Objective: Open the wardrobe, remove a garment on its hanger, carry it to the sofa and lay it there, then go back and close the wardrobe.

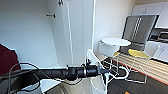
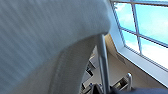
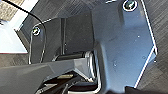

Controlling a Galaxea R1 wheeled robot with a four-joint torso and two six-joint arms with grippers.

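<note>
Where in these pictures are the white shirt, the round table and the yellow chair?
white shirt (image 1: 96, 86), head view, cloth hanging below the arm.
round table (image 1: 116, 41), head view, its top.
yellow chair (image 1: 138, 53), head view, its seat.

White walls, round white table, yellow chair, steel fridge, dark floor.

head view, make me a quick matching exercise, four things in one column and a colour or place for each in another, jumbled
Things:
1. wardrobe
2. garment
3. round table
4. chair seat

Descriptions:
A. yellow
B. white cloth hanging at the end of the left arm
C. tall and white, door standing open
D. white top, in front of the steel fridge

Pairs: 1-C, 2-B, 3-D, 4-A
</note>
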